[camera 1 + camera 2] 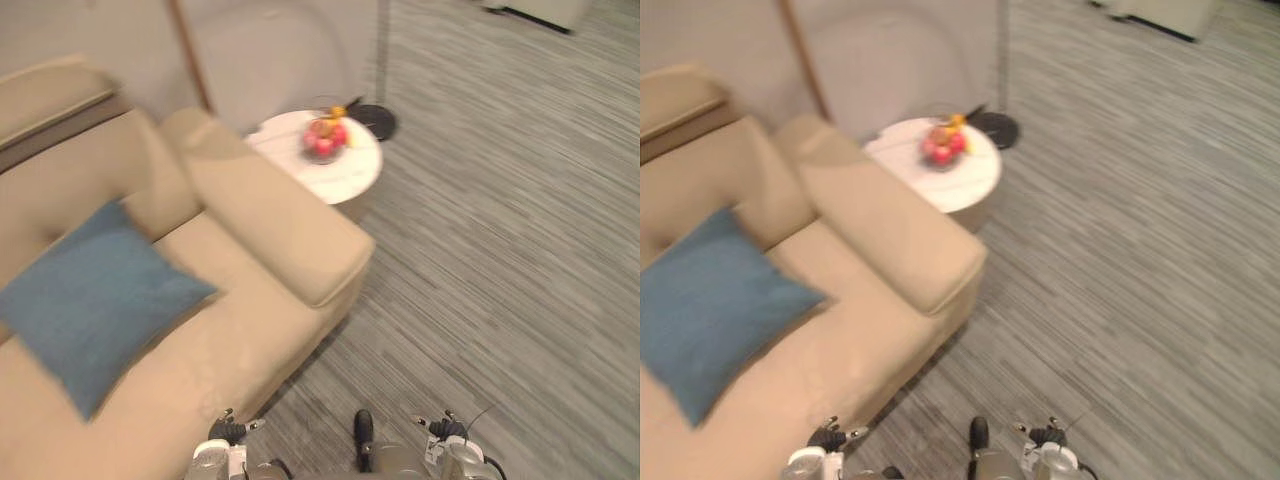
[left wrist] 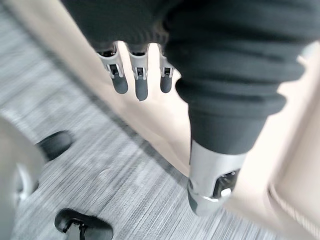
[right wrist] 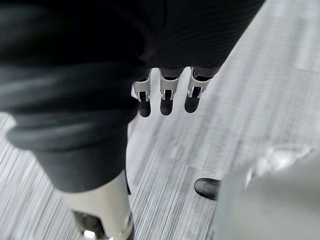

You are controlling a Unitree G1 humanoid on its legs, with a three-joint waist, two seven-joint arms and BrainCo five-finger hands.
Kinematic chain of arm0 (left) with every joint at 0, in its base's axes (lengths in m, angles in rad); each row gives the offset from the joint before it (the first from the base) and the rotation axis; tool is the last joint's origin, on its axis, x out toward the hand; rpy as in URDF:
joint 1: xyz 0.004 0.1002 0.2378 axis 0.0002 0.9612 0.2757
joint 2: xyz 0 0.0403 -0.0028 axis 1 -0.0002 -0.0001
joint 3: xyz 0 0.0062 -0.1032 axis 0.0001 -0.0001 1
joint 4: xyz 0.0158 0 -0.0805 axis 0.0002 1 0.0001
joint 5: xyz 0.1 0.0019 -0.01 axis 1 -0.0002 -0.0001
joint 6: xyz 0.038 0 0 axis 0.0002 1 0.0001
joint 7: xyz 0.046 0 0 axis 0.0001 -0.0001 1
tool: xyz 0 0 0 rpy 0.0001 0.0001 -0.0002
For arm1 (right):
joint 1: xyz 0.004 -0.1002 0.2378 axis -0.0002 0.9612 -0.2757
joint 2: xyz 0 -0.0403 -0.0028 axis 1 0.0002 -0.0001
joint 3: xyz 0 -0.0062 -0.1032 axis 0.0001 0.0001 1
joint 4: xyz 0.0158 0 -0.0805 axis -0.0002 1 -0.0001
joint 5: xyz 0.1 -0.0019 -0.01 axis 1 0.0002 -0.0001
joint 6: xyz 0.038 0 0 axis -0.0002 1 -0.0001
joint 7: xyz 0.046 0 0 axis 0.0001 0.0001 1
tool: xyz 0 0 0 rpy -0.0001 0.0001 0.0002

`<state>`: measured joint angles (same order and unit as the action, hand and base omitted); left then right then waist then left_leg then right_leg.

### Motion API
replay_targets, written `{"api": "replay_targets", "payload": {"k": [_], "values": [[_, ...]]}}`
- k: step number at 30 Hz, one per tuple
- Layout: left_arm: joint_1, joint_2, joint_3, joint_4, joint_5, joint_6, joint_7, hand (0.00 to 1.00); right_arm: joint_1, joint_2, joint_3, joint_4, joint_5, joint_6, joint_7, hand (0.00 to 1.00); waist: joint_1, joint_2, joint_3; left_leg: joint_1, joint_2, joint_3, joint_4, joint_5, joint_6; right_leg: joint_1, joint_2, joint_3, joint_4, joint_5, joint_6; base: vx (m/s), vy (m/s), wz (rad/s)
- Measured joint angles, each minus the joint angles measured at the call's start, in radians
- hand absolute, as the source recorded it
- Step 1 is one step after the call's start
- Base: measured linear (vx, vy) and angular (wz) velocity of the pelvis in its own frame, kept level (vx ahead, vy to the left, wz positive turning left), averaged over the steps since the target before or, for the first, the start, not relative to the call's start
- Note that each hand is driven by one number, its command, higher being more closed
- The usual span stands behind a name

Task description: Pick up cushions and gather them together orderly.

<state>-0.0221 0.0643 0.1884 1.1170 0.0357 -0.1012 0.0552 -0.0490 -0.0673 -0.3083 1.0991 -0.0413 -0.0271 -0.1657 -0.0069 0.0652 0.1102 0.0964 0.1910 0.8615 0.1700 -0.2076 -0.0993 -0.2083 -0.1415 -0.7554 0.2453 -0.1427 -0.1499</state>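
Since the left robot hand [image 2: 141, 85] and right robot hand [image 3: 166, 97] hang loose-fingered and empty, pickup has likely not begun; next comes a turn away from the blue cushion [image 1: 95, 300] on the sofa [image 1: 270, 235] seat. Roughly square, lacking a clear long axis, it sits with 1 side roughly parallel to the seat front.

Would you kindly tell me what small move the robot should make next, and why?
Probably keep turning away from the blue square fabric cushion on the beige upholstered sofa: the cushion lies untouched, while the left hand and the right hand hang open and empty above the grey carpet.
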Motion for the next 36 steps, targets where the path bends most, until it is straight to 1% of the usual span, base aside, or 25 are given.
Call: {"api": "replay_targets", "payload": {"k": [1, 4, 6, 7, 8, 9, 11, 12, 13, 14, 16, 17, 19, 20, 21, 23, 25, 26, 27, 29, 30, 32, 34, 35, 36], "values": [[0.003, 0.001, 0.001, -0.004, 0.0, 0.002, 0.0, 0.0, -0.014, 0.005, -0.001, 0.017, 0.0, 0.001, 0.0, 0.0, 0.016, -0.014, 0.003, 0.025, -0.012, 0.068, -0.013, 0.004, -0.007, -0.006, -0.026, -0.039, 0.034, -0.004, 0.035, 0.05, -0.094, -1.81], [0.004, 0.006, -0.003, 0.039, 0.002, 0.023, -0.001, 0.0, -0.024, 0.002, -0.002, 0.017, 0.0, 0.003, -0.002, 0.0, 0.003, -0.012, 0.008, 0.062, 0.015, 0.093, 0.05, 0.003, -0.006, -0.024, 0.025, 0.074, 0.04, -0.002, 0.04, 0.11, -0.252, -1.51], [-0.005, 0.0, -0.012, 0.038, 0.003, 0.021, -0.002, 0.0, -0.002, -0.007, 0.005, 0.017, 0.0, 0.004, -0.007, 0.0, 0.0, -0.019, 0.01, 0.013, 0.139, 0.049, 0.33, -0.009, 0.018, -0.003, 0.079, 0.161, 0.012, -0.007, 0.04, 0.13, -0.221, -1.04], [-0.005, -0.002, -0.012, 0.035, 0.003, 0.021, -0.002, 0.0, -0.002, -0.012, 0.01, 0.018, 0.001, 0.005, -0.009, 0.0, 0.003, -0.016, 0.008, -0.011, 0.173, 0.016, 0.411, -0.022, 0.037, 0.0, 0.095, 0.181, 0.002, -0.012, 0.042, 0.1, -0.159, -1.3], [-0.005, -0.007, -0.011, 0.033, 0.003, 0.019, -0.002, 0.0, -0.013, -0.014, 0.021, 0.019, 0.001, 0.006, -0.011, 0.0, 0.007, -0.009, 0.01, -0.089, 0.219, -0.108, 0.582, -0.071, 0.09, 0.001, 0.14, 0.245, -0.007, -0.015, 0.024, 0.13, -0.119, -1.62], [-0.001, -0.008, -0.012, 0.034, 0.004, 0.021, -0.002, 0.0, -0.029, -0.021, 0.039, 0.032, 0.001, 0.007, -0.013, 0.0, 0.016, -0.01, 0.016, -0.166, 0.182, -0.285, 0.641, -0.113, 0.059, 0.007, 0.169, 0.307, -0.01, -0.01, 0.0, 0.12, -0.092, -1.74], [0.005, -0.013, -0.018, 0.012, 0.002, 0.018, -0.003, 0.0, -0.047, -0.022, 0.037, 0.058, 0.001, 0.01, -0.013, 0.0, 0.032, -0.013, 0.042, -0.22, 0.085, -0.491, 0.617, -0.144, 0.016, 0.071, 0.2, 0.39, -0.04, 0.002, 0.002, 0.12, -0.021, -1.5], [0.005, -0.011, -0.024, 0.008, 0.002, 0.017, -0.002, 0.0, -0.045, -0.022, 0.037, 0.061, 0.001, 0.01, -0.014, 0.0, 0.039, -0.014, 0.043, -0.231, 0.063, -0.523, 0.597, -0.146, 0.013, 0.082, 0.202, 0.41, -0.045, 0.006, 0.004, 0.15, 0.024, -1.53], [0.005, -0.011, -0.048, -0.002, 0.002, 0.013, -0.003, 0.0, -0.038, -0.019, 0.037, 0.062, 0.001, 0.01, -0.014, 0.0, 0.047, -0.025, 0.05, -0.264, -0.006, -0.607, 0.51, -0.148, 0.01, 0.106, 0.207, 0.472, -0.061, 0.012, 0.013, 0.17, 0.072, -1.51], [0.002, -0.019, -0.051, -0.01, 0.001, 0.002, -0.006, 0.0, -0.043, -0.018, 0.035, 0.052, 0.001, 0.009, -0.016, 0.0, 0.05, -0.014, 0.052, -0.314, -0.061, -0.679, 0.426, -0.148, 0.011, 0.116, 0.221, 0.556, -0.078, 0.016, 0.033, 0.17, 0.089, -1.6], [-0.003, -0.032, -0.05, -0.02, 0.001, -0.003, -0.015, 0.0, -0.055, -0.021, 0.029, 0.05, 0.001, 0.008, -0.021, 0.0, 0.068, -0.007, 0.064, -0.346, -0.106, -0.771, 0.324, -0.126, 0.004, 0.121, 0.231, 0.638, -0.1, 0.029, 0.055, 0.15, 0.138, -1.75], [-0.004, -0.042, -0.049, -0.026, 0.002, -0.004, -0.018, 0.0, -0.061, -0.019, 0.006, 0.05, 0.001, 0.007, -0.026, 0.0, 0.087, 0.011, 0.066, -0.357, -0.135, -0.858, 0.193, -0.05, 0.005, 0.121, 0.238, 0.717, -0.119, 0.039, 0.072, 0.17, 0.192, -2.17], [0.0, -0.043, -0.048, -0.023, 0.005, -0.003, -0.018, 0.0, -0.049, -0.015, -0.008, 0.05, 0.0, 0.009, -0.029, 0.0, 0.093, 0.022, 0.058, -0.331, -0.137, -0.861, 0.16, 0.033, 0.034, 0.128, 0.251, 0.785, -0.126, 0.04, 0.088, 0.21, 0.192, -1.59], [-0.001, -0.038, -0.031, -0.02, 0.015, -0.001, -0.018, 0.0, -0.035, 0.003, -0.032, 0.045, 0.0, 0.01, -0.029, 0.0, 0.091, 0.026, 0.054, -0.297, -0.133, -0.808, 0.147, 0.04, 0.067, 0.148, 0.244, 0.824, -0.126, 0.028, 0.112, 0.23, 0.175, -0.89], [-0.001, -0.04, -0.027, -0.019, 0.021, 0.0, -0.018, 0.0, -0.029, 0.008, -0.043, 0.042, 0.0, 0.01, -0.029, 0.0, 0.09, 0.022, 0.055, -0.29, -0.129, -0.788, 0.146, 0.034, 0.073, 0.149, 0.238, 0.822, -0.119, 0.02, 0.12, 0.28, 0.2, -1.11], [-0.006, -0.035, -0.011, -0.027, 0.025, 0.001, -0.018, 0.0, 0.003, 0.03, -0.083, 0.011, 0.0, 0.011, -0.029, 0.0, 0.106, -0.009, 0.06, -0.24, -0.121, -0.673, 0.153, -0.008, 0.094, 0.101, 0.168, 0.73, 0.008, -0.04, 0.175, 0.24, 0.193, -1.13], [-0.008, -0.03, -0.013, -0.025, 0.032, 0.006, -0.017, 0.0, 0.006, 0.029, -0.083, 0.006, 0.0, 0.009, -0.029, 0.0, 0.106, -0.019, 0.061, -0.218, -0.116, -0.615, 0.165, -0.023, 0.103, 0.055, 0.146, 0.69, 0.104, -0.056, 0.205, 0.17, 0.112, -1.02], [-0.008, -0.025, -0.016, -0.024, 0.033, 0.01, -0.015, 0.0, 0.001, 0.031, -0.081, -0.003, 0.0, 0.008, -0.028, 0.0, 0.106, -0.026, 0.064, -0.19, -0.111, -0.547, 0.162, -0.03, 0.115, -0.017, 0.097, 0.589, 0.244, -0.068, 0.241, 0.16, 0.079, -1.01], [-0.008, -0.021, -0.021, -0.025, 0.032, 0.011, -0.014, 0.0, 0.0, 0.031, -0.08, -0.004, 0.0, 0.008, -0.028, 0.0, 0.106, -0.027, 0.065, -0.182, -0.11, -0.535, 0.161, -0.032, 0.118, -0.029, 0.081, 0.555, 0.264, -0.07, 0.242, 0.13, 0.028, -0.92], [-0.008, -0.015, -0.043, -0.025, 0.032, 0.018, -0.012, 0.0, 0.001, 0.026, -0.083, -0.005, -0.001, 0.009, -0.027, 0.0, 0.099, -0.028, 0.067, -0.141, -0.101, -0.496, 0.149, -0.045, 0.112, -0.035, 0.012, 0.395, 0.283, -0.079, 0.194, 0.14, -0.024, -0.62], [-0.015, -0.008, -0.051, -0.025, 0.032, 0.02, -0.011, 0.0, -0.005, 0.023, -0.084, -0.008, -0.003, 0.008, -0.026, 0.0, 0.096, -0.021, 0.072, -0.11, -0.076, -0.485, 0.127, -0.074, 0.092, -0.039, 0.003, 0.331, 0.265, -0.079, 0.193, 0.21, -0.123, -0.82], [-0.028, 0.024, -0.067, -0.022, 0.032, 0.022, -0.009, 0.0, -0.029, 0.026, -0.08, 0.008, -0.001, 0.008, -0.026, 0.0, 0.078, -0.031, 0.086, -0.083, -0.037, -0.454, 0.081, -0.083, 0.055, -0.108, -0.001, 0.314, 0.165, -0.046, 0.196, 0.25, -0.252, -0.68], [-0.035, 0.042, -0.101, -0.014, 0.032, 0.022, -0.006, 0.0, -0.036, 0.025, -0.086, 0.014, 0.002, 0.008, -0.027, 0.0, 0.058, -0.055, 0.091, -0.052, -0.043, -0.446, 0.04, -0.07, 0.026, -0.116, -0.016, 0.317, 0.073, 0.024, 0.198, 0.24, -0.243, -0.23], [-0.042, 0.048, -0.11, -0.005, 0.034, 0.022, -0.001, 0.0, -0.032, 0.017, -0.091, 0.018, 0.003, 0.009, -0.028, 0.0, 0.052, -0.069, 0.09, -0.015, -0.04, -0.445, 0.013, -0.076, -0.006, -0.125, -0.011, 0.328, 0.079, 0.09, 0.14, 0.22, -0.18, -0.25], [-0.044, 0.041, -0.109, -0.002, 0.039, 0.022, 0.001, 0.0, -0.032, 0.011, -0.093, 0.018, 0.002, 0.009, -0.029, 0.0, 0.05, -0.061, 0.09, -0.007, -0.028, -0.449, 0.008, -0.076, -0.007, -0.128, -0.003, 0.331, 0.097, 0.072, 0.129, 0.34, -0.32, -0.37]]}}
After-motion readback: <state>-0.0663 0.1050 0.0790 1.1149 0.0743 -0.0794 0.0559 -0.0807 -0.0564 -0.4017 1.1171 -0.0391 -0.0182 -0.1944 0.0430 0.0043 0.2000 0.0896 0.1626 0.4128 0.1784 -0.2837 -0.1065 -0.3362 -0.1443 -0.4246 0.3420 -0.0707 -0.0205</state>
